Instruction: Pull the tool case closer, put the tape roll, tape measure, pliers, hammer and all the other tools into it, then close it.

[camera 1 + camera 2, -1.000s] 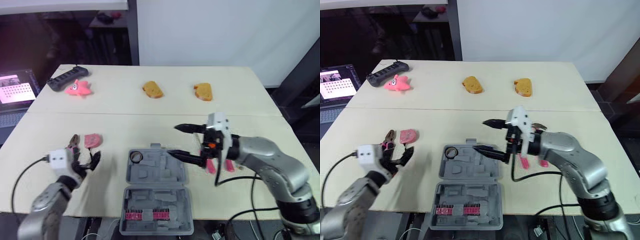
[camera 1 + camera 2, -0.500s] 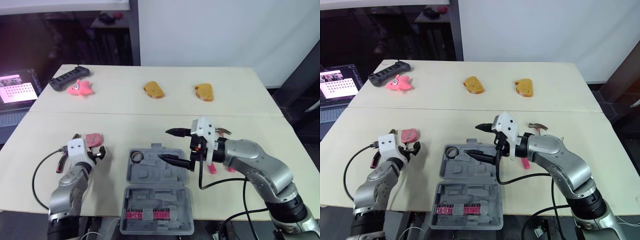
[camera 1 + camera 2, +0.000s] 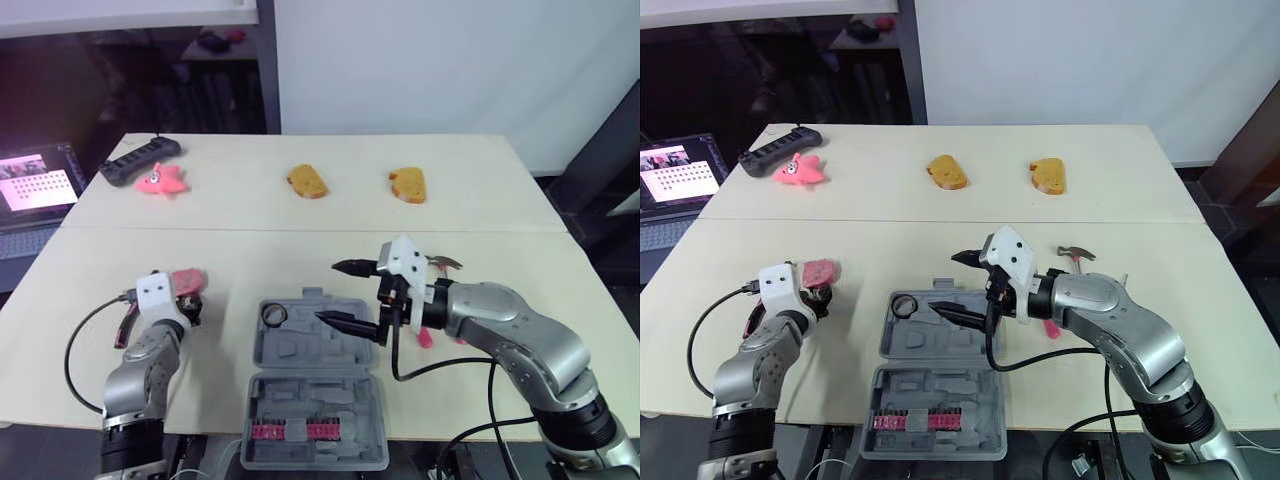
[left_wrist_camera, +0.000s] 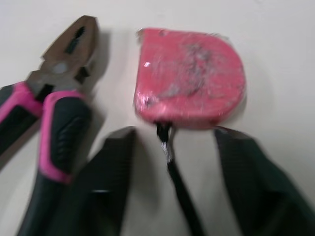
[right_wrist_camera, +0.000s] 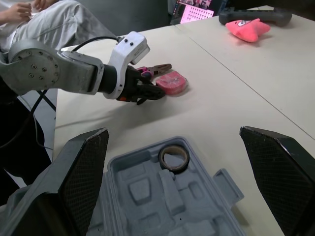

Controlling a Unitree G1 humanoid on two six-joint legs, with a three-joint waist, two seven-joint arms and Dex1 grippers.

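Left gripper (image 4: 171,137), open, has advanced to the pink tape measure (image 4: 189,73) beside the pliers (image 4: 54,93) toward the bench's (image 3: 300,240) left edge, apparently the next tool to pack. Right gripper (image 3: 327,292) hovers open over the tool case (image 3: 310,370), which holds the tape roll (image 5: 173,156).

Apparently low left end effector (image 4: 172,142), fingers (image 4: 108,167) parted, right end effector (image 3: 328,292) forward, fingers spread wide
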